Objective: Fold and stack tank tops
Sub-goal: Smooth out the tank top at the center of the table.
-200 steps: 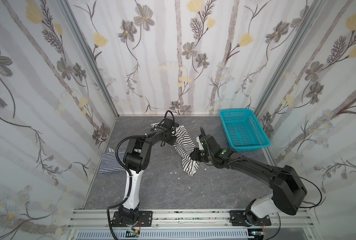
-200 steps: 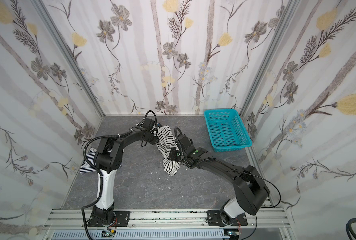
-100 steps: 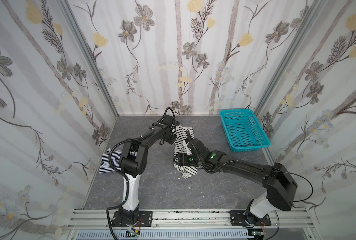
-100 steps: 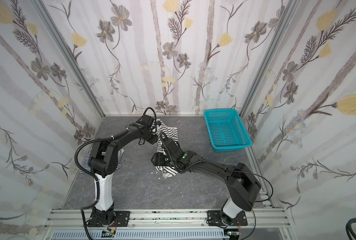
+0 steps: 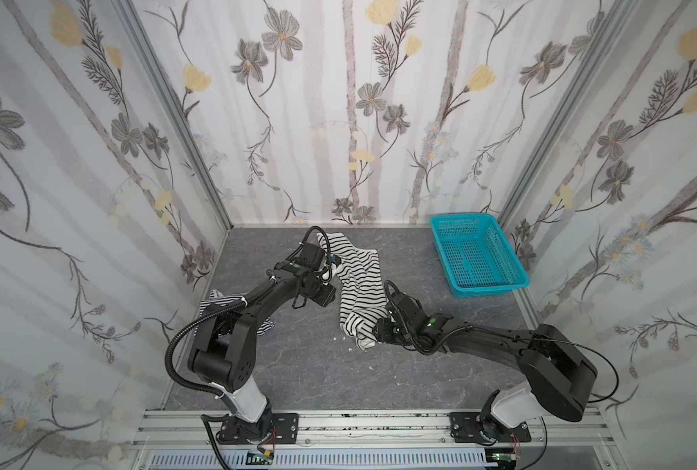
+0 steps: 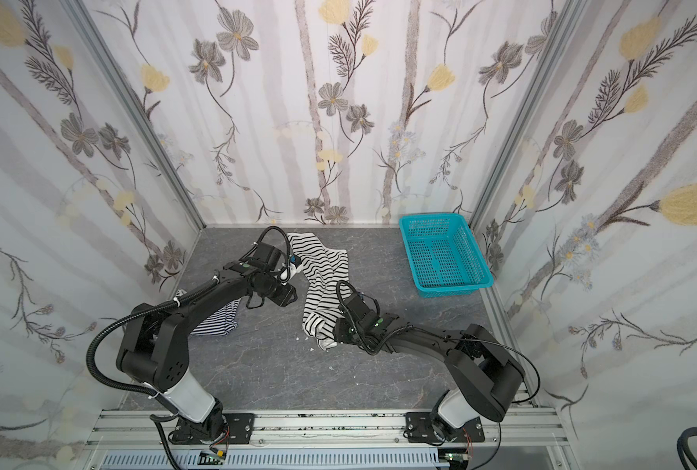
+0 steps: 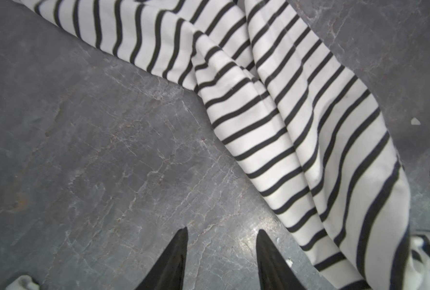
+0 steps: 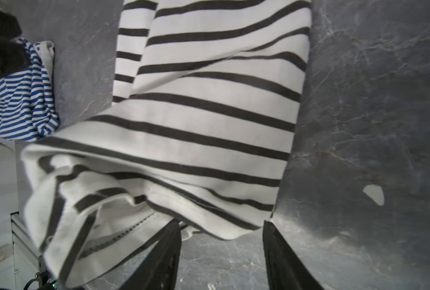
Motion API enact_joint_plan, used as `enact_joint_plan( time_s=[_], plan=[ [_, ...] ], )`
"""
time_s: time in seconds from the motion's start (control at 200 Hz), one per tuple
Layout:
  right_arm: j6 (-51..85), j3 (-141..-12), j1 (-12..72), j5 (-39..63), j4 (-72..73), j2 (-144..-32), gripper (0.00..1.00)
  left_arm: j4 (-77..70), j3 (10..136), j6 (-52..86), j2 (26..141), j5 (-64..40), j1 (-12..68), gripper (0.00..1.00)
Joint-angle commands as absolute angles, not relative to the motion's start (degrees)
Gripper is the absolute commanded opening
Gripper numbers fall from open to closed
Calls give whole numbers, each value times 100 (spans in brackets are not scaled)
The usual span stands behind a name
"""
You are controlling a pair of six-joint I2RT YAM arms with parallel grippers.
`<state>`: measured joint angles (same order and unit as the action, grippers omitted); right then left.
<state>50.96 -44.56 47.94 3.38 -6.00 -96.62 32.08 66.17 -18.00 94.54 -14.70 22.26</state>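
Under left arm (image 6: 216, 291), fine-striped top (image 6: 216, 321) part-hidden — left gripper (image 7: 221, 229), right gripper (image 8: 221, 223) parted, gripping nothing.

This looks like a robot lab booth, not a home. A black left arm (image 5: 257, 303) and a black right arm (image 5: 501, 342) are bolted to a metal rail (image 5: 359, 423). A thick cable (image 5: 172, 350) loops off the left arm. Flat walls (image 5: 338, 101) with flower paper stand close all round, held by bare metal posts (image 5: 176, 122). The grey table (image 7: 96, 150) shows between the fingers (image 7: 170, 258) of the left gripper (image 7: 221, 233). A teal basket (image 5: 489, 291) sits well apart from those fingers, by the back wall.
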Motion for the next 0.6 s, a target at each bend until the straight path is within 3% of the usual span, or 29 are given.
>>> enact_joint_plan(
  time_s=[0.0,0.29,0.595],
  plan=[
    [5260,-4386,4737,616,43,-9827,44,3142,6217,-1970,9156,-1897,2265,47],
    [5247,-4170,4526,746,70,-10011,40,3134,5174,-2275,8167,-2468,2455,49],
    [5265,-3915,4509,759,76,-9756,37,3188,4723,-2338,7954,-2564,2940,50]
  ],
)
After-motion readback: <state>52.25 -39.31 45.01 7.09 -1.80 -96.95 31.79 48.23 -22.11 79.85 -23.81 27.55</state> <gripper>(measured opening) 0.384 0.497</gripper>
